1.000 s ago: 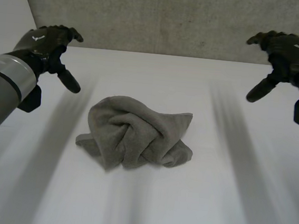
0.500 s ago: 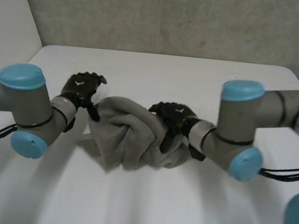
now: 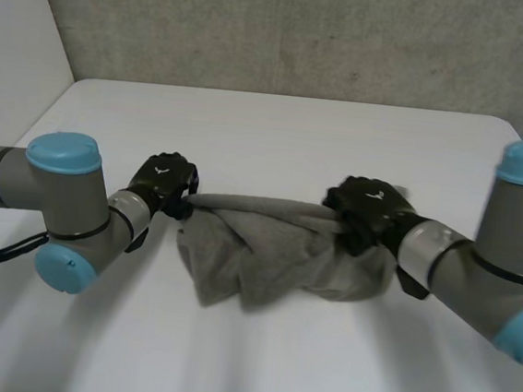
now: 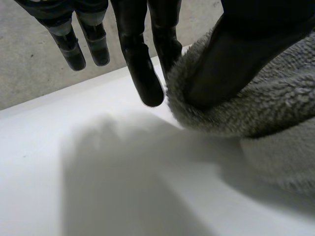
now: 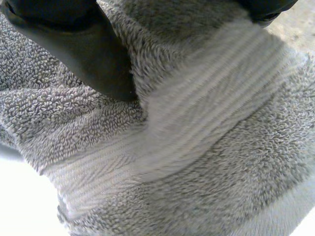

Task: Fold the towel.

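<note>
stretching between the two black hands, the grey towel (image 3: 274, 257) sits near the middle of the white surface (image 3: 277, 133), its upper edge pulled into a fairly straight line from one hand to the other while the rest sags below in a bunched, creased mass. i cannot tell whether the lowest folds touch the surface or hang just above it. the left hand (image 3: 163, 182) is at the towel's left end, and from its wrist view the thumb (image 4: 236, 59) presses into the fluffy edge and pinches it against the nearest of the fingers (image 4: 165, 39); the other fingers point straight out, apart from the cloth and holding nothing. the right hand (image 3: 364, 209) is at the towel's right end, curled over the top edge. in its wrist view the thumb digs into the pile just beside a flat woven band (image 5: 197, 123) that runs across the terry, and a dark fingertip shows at the far side of the cloth, so this hand too grips the towel. the left arm (image 3: 57, 200) and the right arm (image 3: 476, 272), grey with light-blue caps, reach in low from either side. a rough concrete wall (image 3: 305, 33) stands behind the surface.
</note>
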